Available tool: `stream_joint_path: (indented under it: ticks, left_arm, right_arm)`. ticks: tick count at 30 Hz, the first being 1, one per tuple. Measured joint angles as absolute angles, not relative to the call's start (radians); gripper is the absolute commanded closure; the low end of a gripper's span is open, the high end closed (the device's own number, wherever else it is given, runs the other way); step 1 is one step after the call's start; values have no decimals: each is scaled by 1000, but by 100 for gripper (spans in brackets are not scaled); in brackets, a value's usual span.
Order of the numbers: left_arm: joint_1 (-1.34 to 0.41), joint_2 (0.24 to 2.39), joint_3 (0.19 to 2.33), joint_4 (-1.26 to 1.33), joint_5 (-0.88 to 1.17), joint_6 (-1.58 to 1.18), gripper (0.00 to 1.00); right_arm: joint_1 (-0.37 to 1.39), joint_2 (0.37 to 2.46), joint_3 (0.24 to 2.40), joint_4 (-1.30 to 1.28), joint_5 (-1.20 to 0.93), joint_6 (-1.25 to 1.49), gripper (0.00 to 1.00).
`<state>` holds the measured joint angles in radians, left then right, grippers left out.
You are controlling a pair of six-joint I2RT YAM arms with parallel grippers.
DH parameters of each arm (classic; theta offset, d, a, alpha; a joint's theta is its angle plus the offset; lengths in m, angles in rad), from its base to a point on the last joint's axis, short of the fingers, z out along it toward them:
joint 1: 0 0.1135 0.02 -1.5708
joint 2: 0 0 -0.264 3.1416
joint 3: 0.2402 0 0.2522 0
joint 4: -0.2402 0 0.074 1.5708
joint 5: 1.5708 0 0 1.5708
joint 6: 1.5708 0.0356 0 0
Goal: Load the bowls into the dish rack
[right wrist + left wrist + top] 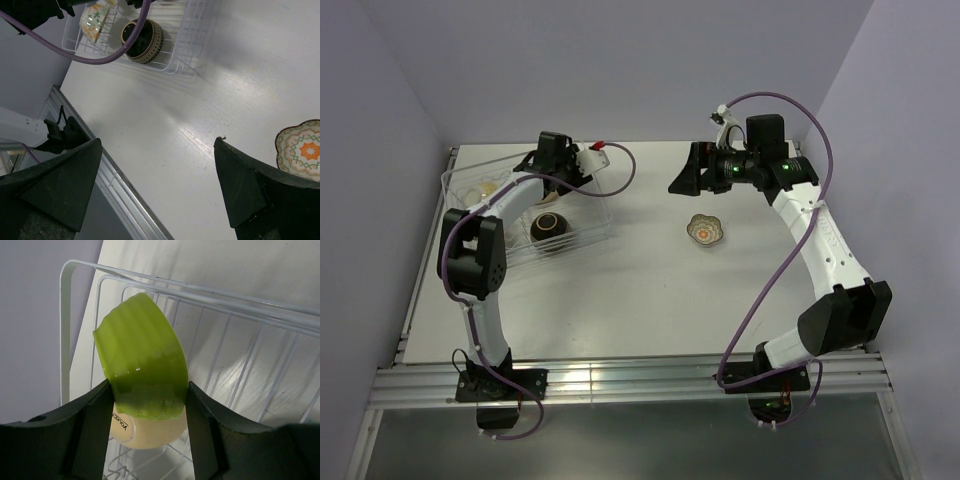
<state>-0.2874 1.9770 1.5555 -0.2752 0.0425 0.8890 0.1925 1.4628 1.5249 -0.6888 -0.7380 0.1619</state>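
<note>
Green bowl (140,355) in left pincer (150,387), over rack (63,340)

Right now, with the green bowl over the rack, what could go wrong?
The left hand grips the glossy green bowl tilted, by its sides, above the dish rack; it may slip and drop. Released carelessly, it could strike the dark bowl already inside.

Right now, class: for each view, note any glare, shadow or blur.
Top external: even light, only faint shadows on the table. Left wrist: thin highlight streak on the lime-green bowl. Right wrist: bright sheen across the table, shadow beside the dish rack.
</note>
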Motion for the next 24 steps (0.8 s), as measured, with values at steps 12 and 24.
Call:
stream_joint_path:
  ticks: [12,24]
  left_arm:
    - [-303,2021,1558,-275,22,928,98]
    - [-316,2035,1565,-274,-25,934,65]
  right_arm:
    - [192,1463,1518,-690,-747,159,0]
    - [191,1465,1518,-690,-751,158,0]
